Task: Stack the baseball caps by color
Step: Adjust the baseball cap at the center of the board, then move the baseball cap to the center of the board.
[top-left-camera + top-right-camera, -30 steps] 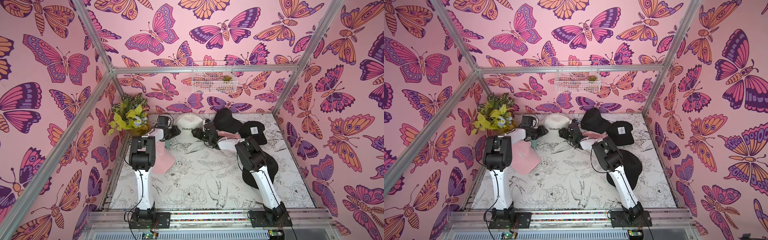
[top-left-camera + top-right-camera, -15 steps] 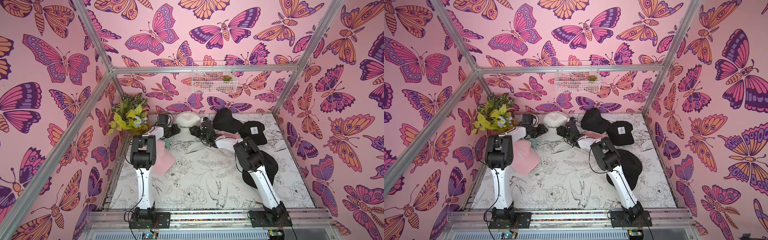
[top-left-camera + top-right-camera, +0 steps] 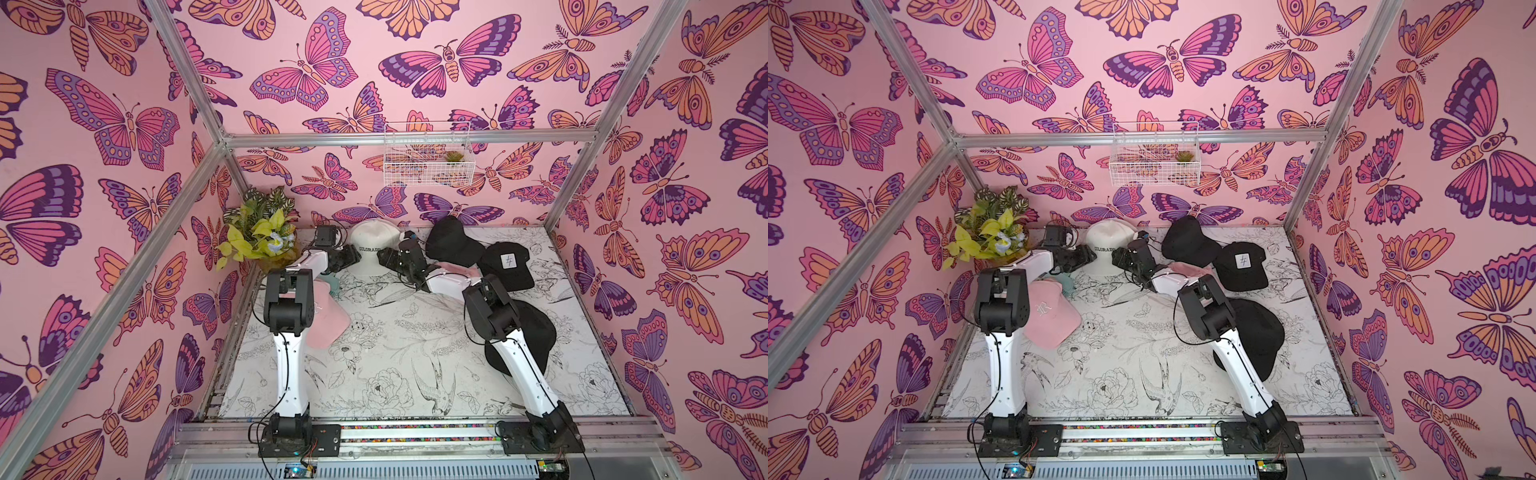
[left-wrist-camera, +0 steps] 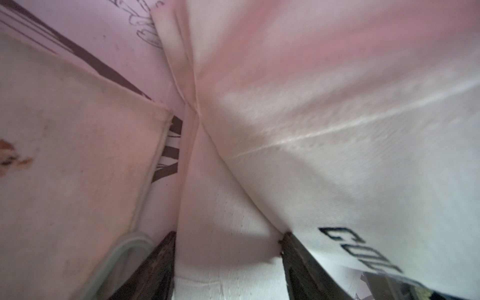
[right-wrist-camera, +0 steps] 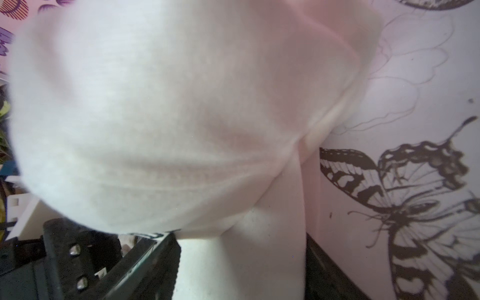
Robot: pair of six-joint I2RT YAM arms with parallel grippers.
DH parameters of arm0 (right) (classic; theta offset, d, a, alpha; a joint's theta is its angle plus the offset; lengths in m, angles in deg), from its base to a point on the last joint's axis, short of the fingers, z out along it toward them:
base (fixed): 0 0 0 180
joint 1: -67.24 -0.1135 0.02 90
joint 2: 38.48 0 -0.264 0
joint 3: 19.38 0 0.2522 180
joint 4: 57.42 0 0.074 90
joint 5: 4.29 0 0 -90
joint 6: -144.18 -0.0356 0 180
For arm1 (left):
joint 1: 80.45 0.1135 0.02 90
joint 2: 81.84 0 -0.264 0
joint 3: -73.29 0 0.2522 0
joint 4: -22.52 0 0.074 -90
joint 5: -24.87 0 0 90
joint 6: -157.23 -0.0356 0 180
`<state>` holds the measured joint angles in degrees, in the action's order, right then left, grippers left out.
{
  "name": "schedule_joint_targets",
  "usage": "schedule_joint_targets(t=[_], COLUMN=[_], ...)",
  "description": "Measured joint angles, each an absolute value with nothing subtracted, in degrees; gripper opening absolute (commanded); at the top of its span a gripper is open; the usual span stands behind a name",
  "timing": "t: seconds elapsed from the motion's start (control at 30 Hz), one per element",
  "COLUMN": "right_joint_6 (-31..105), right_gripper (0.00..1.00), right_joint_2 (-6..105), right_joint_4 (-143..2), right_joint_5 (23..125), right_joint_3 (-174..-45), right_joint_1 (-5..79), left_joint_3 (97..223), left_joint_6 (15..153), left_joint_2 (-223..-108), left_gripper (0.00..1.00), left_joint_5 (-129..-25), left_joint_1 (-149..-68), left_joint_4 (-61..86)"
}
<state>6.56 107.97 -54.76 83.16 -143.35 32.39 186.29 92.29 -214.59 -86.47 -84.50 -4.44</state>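
Domed cream cap (soft twill)

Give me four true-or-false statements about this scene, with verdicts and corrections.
1. The cream-white fabric baseball cap lettered "COLORADO" sits between the left end effector and the right end effector. True.
2. The black fabric cap with a white square patch lies on the robot's left side. False: it lies on the right side, towards the back.
3. The pink fabric cap with a white embroidered logo lies beside the left arm. True.
4. The white wire basket lies among the caps. False: it hangs on the back wall.
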Motion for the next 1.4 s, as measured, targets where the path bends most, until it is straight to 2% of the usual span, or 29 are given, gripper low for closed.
schedule_joint_targets(t=[0.17, 0.53, 0.8, 0.97, 1.07, 1.2, 1.4], right_joint_6=[6.6, 13.1, 28.0, 37.8, 40.7, 42.7, 44.4], right_gripper=[0.78, 0.81, 0.86, 0.86, 0.85, 0.84, 0.82], right_joint_2=[107.2, 89.8, 70.0, 61.4, 61.5, 67.3, 78.1], right_joint_4=[-53.8, -52.6, -63.6, -74.0, -80.8, -90.6, -100.2], right_joint_5=[82.8, 80.6, 82.6, 83.6, 83.2, 79.9, 76.5], right_joint_3=[-141.6, -117.9, -107.7, -106.7, -108.0, -113.0, -122.6], right_joint_1=[32.8, 34.5, 35.8, 43.3, 49.9, 57.3, 58.8], left_joint_3=[186.4, 179.8, 166.9, 155.0, 149.9, 144.4, 139.6], left_joint_6=[91.6, 90.8, 93.4, 96.8, 98.8, 101.0, 103.5], left_joint_2=[-214.3, -205.8, -191.2, -182.8, -180.5, -178.1, -175.5], left_gripper=[0.77, 1.00, 1.00, 1.00, 1.00, 1.00, 1.00], left_joint_5=[-86.3, -83.3, -82.8, -83.6, -84.9, -85.8, -86.3], left_joint_1=[-84.5, -84.6, -85.5, -88.7, -91.2, -94.2, -95.1], left_joint_4=[-5.1, -8.5, -4.9, 0.9, 3.3, 5.8, 7.9])
